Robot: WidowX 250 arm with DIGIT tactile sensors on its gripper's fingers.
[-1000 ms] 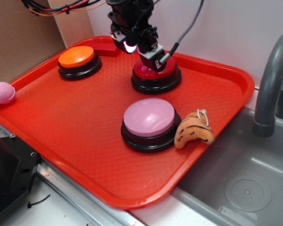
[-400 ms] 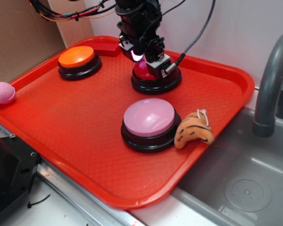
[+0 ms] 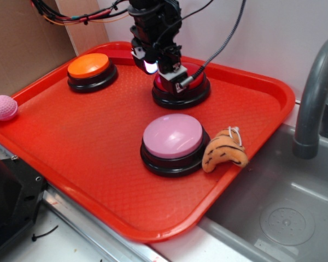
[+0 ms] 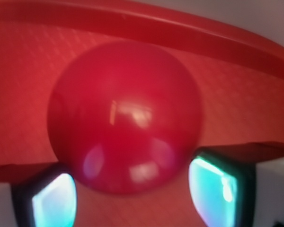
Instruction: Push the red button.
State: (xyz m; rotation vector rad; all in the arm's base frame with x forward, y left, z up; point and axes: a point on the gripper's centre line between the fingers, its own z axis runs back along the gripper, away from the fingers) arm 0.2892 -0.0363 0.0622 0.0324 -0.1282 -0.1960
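The red button [image 3: 192, 86] sits near the tray's [image 3: 98, 164] far edge; the gripper [image 3: 169, 73] is low over it, jaws spread about the cap's width, holding nothing

Toy kitchen: sink [image 3: 284, 213], faucet [image 3: 314, 93].

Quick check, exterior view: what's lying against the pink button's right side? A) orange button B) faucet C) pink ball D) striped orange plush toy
D: the striped orange plush toy lies against the right side of the pink button near the tray edge, while the pink ball sits by the tray's far left rim and the orange button is at the back left.
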